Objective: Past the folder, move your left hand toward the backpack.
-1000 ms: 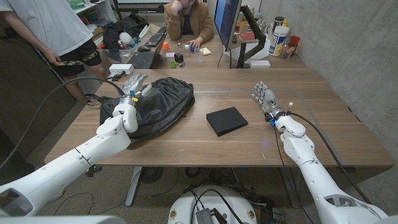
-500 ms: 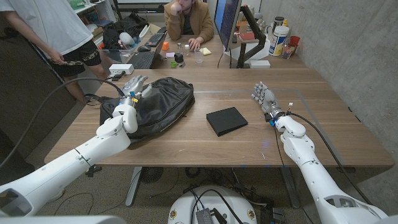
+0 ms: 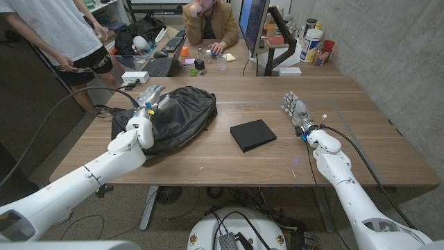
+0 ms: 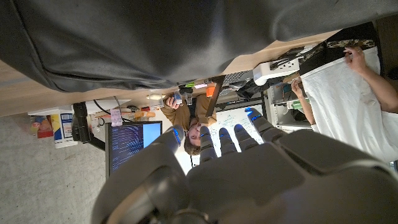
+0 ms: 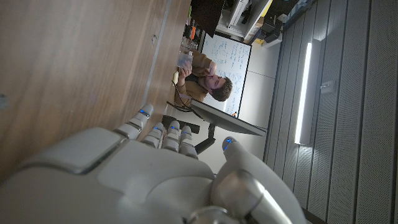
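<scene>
1. I had the left hand over the left end of the black backpack, fingers spread apart and gripping nothing; from the head view I could not tell whether it touched the fabric.
2. The backpack lay on the wooden table, on its left half, toward the far edge.
3. In the left wrist view, the left hand showed extended fingers, with the backpack just beyond them.
4. The black folder lay flat near the table's middle (well apart from the backpack).
5. The right hand stood to the right of the folder, fingers pointing up, slightly apart and holding nothing.
6. One person stood beyond the table's far left corner; another sat behind it.
</scene>
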Motion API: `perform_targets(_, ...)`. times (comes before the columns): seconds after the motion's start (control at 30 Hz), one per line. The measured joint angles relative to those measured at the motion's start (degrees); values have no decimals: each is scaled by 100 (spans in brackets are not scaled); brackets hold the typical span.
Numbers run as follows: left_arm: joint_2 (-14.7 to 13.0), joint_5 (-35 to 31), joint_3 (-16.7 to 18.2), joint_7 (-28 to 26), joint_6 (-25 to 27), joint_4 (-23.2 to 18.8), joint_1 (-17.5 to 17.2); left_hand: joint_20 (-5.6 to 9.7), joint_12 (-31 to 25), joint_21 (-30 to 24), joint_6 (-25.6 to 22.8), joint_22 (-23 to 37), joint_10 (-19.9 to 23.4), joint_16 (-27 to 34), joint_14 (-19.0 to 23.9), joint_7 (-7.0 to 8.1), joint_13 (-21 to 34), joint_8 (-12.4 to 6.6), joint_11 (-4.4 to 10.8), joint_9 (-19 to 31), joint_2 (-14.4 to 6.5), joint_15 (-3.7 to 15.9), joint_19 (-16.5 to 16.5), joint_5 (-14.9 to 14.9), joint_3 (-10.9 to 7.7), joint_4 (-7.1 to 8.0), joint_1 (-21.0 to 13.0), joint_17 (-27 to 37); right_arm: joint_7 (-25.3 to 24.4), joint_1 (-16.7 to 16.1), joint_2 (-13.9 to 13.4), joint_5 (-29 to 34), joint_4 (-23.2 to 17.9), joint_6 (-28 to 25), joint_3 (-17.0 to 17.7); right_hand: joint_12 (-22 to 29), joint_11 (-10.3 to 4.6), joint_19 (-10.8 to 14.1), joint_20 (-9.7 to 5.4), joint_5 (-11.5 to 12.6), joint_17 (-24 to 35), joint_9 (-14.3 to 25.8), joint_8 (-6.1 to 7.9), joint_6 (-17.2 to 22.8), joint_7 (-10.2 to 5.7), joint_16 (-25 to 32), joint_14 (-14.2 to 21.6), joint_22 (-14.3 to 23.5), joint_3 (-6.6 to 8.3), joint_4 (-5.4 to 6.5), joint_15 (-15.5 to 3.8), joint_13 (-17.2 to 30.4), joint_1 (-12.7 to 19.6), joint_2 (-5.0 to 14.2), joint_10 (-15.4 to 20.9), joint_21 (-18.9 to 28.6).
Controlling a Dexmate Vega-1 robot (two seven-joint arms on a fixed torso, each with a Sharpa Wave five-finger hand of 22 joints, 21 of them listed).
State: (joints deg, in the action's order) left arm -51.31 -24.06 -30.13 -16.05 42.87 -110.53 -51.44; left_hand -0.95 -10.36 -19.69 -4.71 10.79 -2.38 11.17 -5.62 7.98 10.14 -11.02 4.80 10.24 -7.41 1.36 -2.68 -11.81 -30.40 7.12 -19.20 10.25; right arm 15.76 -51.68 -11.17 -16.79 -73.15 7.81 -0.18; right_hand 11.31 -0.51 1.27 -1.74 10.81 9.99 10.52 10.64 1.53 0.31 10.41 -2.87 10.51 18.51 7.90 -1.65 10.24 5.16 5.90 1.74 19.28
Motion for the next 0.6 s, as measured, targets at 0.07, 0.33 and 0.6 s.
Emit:
perform_targets(0.07, -4, -4, -9, 13, 10, 4, 7, 0, 0, 0, 0, 0, 0, 0, 0, 0, 0, 0, 0, 0, 0, 0, 0, 0, 0, 0, 0, 0, -1, -1, 0, 0, 0, 0, 0, 0, 0, 0, 0, 0, 0, 0, 0, 0, 0, 0, 0, 0, 0, 0, 0, 0, 0, 0, 0, 0)
perform_targets(0.33, -18, -14, -38, 54, 41, 19, 30, 0, 0, 22, 0, 0, 0, 0, 0, 0, 0, 0, 0, 0, 31, 0, 0, 0, 46, 0, -31, 0, -5, 0, 1, 2, 0, 0, 0, 0, 0, 0, 0, 0, 0, 0, 0, 0, 0, 0, 0, 0, 0, 0, 0, 0, 0, 0, 0, 0)
perform_targets(0.6, -32, -16, -69, 110, 70, 35, 52, 0, 0, 22, 0, 0, 0, 0, -21, 0, 0, 0, 0, 0, 31, -21, 0, 0, 46, 0, -31, 0, -9, -2, 2, 4, -4, -2, 0, 0, 0, 0, 0, 0, 0, 0, 0, 0, 0, 0, 0, 0, 0, 0, 0, 0, 0, 0, 0, 0)
